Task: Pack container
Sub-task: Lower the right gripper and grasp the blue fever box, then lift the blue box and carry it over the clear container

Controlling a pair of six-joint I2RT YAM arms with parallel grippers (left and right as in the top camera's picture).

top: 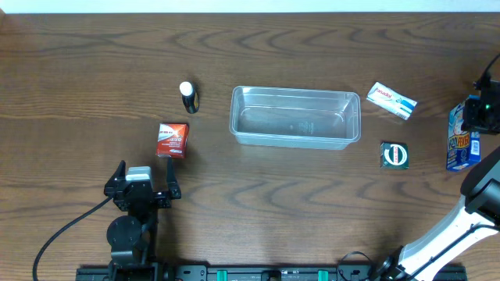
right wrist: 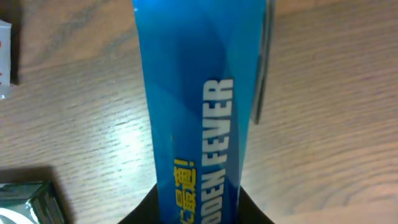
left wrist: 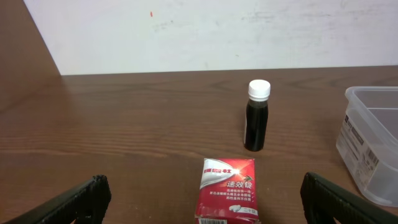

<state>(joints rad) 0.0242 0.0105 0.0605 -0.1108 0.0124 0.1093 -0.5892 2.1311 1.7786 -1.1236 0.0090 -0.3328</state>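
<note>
Container (top: pixel 295 144) empty (clear tub); left jaws wide open, right jaws clasp blue box (right wrist: pixel 193 93).

On the table (top: pixel 70 70), the container (top: pixel 295 137) is placed centrally. A bottle (top: pixel 188 97) is stood to its left, behind a small box (top: pixel 172 140); a flat pack (top: pixel 391 101), a square packet (top: pixel 394 154) and a carton (top: pixel 461 148) are laid to its right.

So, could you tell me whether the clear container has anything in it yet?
Empty. The container shows only its bare clear floor in the overhead view; the red box and the bottle sit outside it.
</note>
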